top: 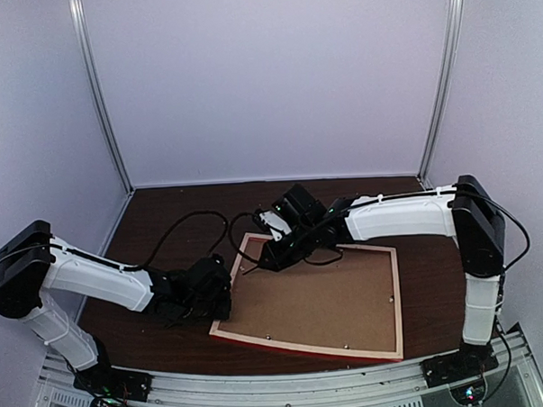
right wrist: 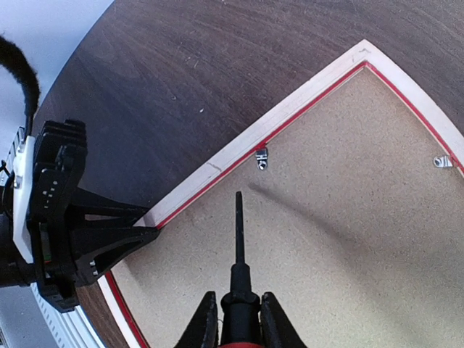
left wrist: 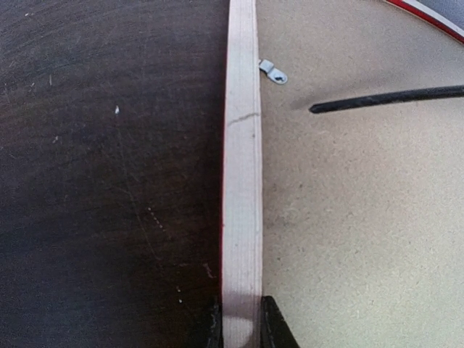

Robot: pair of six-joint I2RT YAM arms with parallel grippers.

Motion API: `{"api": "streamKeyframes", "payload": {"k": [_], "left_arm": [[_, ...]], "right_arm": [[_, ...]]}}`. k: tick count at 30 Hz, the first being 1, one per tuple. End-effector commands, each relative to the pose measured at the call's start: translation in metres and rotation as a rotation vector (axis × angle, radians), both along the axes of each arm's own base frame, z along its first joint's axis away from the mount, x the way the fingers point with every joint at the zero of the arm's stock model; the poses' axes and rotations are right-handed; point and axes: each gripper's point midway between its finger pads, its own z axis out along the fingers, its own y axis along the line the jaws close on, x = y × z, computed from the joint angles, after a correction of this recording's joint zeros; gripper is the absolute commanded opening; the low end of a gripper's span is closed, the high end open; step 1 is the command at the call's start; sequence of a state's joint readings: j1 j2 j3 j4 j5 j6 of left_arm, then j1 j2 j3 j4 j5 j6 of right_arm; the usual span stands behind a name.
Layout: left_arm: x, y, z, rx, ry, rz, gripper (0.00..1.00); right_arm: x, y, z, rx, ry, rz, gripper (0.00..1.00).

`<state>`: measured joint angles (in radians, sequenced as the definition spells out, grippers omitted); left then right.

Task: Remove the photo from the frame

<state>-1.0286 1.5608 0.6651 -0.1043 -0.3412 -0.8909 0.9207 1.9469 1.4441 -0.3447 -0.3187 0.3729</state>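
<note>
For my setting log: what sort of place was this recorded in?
Probably a lab robot booth: plain panel walls on aluminium posts, a dark table, two arms bolted to a metal rail.

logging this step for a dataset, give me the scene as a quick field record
frame: face down on table, pale back rim up
board: seated in frame
clips: over the board's edge
photo: hidden under board
left gripper: shut on frame's left rim
right gripper: shut on thin black tool
tool tip: over board, just short of nearest clip
</note>
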Motion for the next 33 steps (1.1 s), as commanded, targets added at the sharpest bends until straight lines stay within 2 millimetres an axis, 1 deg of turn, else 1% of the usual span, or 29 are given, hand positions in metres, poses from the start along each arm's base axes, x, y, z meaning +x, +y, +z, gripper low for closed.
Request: {"api": "streamKeyframes", "payload": {"k": [1, 6, 13, 20, 24, 29, 33], "left_arm": [[-0.013, 0.022, -0.026, 0.086, 0.067, 0.007, 0.13], [-0.013, 0.022, -0.026, 0.084, 0.066, 0.006, 0.13], [-0.014, 0.021, -0.026, 0.081, 0.067, 0.002, 0.12], [-0.014, 0.022, -0.027, 0.078, 0.069, 0.002, 0.11], [-0.015, 0.022, -0.027, 0.077, 0.069, 0.003, 0.10], [-0.015, 0.022, -0.027, 0.076, 0.069, 0.003, 0.10], [-0.014, 0.022, -0.027, 0.075, 0.068, 0.003, 0.10]], "right_arm": [[0.011, 0.017, 0.011, 0.045, -0.018, -0.012, 0.00], [0.020, 0.020, 0.003, 0.023, -0.026, -0.033, 0.00], [0.030, 0.017, -0.011, -0.035, -0.038, -0.071, 0.00], [0.040, 0.006, -0.019, -0.109, -0.077, -0.119, 0.00], [0.045, 0.000, -0.019, -0.137, -0.095, -0.144, 0.00], [0.041, 0.002, -0.018, -0.124, -0.076, -0.131, 0.00], [0.030, 0.011, -0.018, -0.075, -0.034, -0.087, 0.00]]}}
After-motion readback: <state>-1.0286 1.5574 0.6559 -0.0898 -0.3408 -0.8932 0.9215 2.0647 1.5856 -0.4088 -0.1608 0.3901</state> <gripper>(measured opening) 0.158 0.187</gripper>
